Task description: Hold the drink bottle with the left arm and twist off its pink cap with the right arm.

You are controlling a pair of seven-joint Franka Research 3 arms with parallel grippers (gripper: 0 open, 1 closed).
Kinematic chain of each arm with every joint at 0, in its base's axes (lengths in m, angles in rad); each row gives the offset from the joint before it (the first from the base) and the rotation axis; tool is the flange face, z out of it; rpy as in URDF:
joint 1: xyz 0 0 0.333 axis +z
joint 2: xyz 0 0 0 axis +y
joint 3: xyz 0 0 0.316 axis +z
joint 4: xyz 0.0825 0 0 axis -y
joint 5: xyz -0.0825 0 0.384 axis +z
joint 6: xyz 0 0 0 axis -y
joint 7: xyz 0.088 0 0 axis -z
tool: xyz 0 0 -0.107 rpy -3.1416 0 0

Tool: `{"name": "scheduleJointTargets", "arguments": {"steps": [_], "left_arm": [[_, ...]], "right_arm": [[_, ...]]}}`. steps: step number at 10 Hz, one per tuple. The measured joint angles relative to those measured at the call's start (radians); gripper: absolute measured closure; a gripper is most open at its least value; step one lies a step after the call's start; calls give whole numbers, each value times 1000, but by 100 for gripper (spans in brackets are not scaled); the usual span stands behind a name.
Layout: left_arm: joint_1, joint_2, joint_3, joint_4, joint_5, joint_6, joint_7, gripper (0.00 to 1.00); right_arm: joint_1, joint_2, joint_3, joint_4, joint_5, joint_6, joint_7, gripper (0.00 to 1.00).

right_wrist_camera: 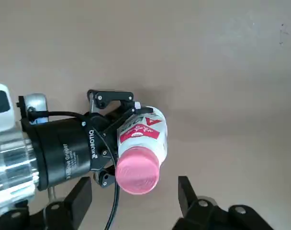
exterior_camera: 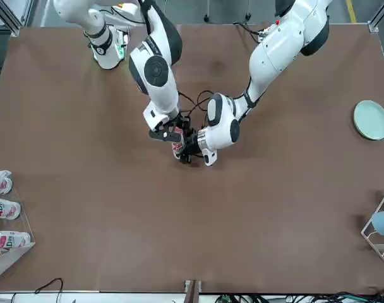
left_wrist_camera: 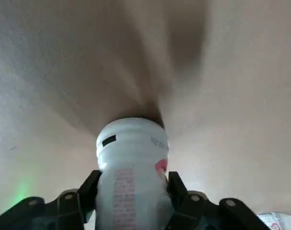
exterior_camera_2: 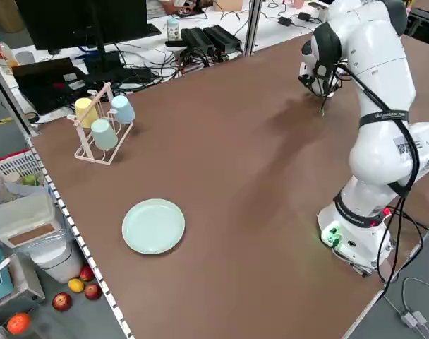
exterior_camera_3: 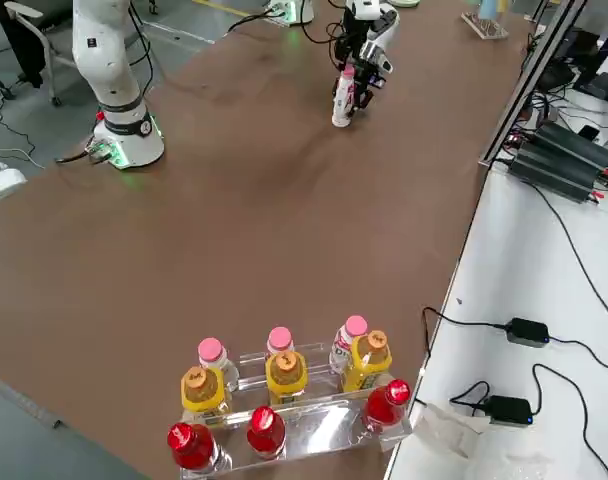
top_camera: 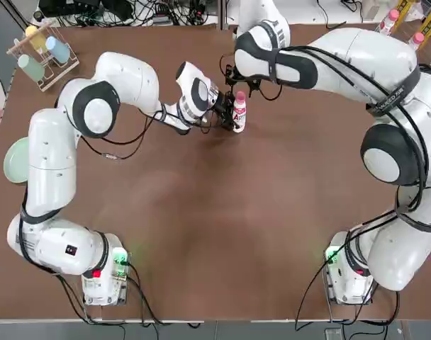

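The drink bottle (top_camera: 239, 115) stands upright on the brown table, white with red-pink print. My left gripper (top_camera: 226, 117) is shut on the drink bottle's body from the side; its fingers (left_wrist_camera: 88, 190) press both flanks of the bottle (left_wrist_camera: 132, 172). The pink cap (right_wrist_camera: 137, 172) sits on the neck. My right gripper (right_wrist_camera: 133, 194) hangs over the cap, open, one finger (right_wrist_camera: 186, 190) on each side with a gap to the cap. From the front, the bottle (exterior_camera: 178, 149) is mostly hidden between both grippers.
A cup rack (top_camera: 42, 53) stands at the far left corner and a pale green plate (top_camera: 15, 159) lies at the left edge. A clear rack of pink-, yellow- and red-capped bottles (exterior_camera_3: 284, 400) stands at the table's right edge.
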Motion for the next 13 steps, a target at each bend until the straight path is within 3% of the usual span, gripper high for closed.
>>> {"name": "scheduleJointTargets", "arguments": {"steps": [13], "left_arm": [[0,0,0,0,0,0,0,37]], "right_arm": [[1,21,0,0,0,10,0,26]]}}
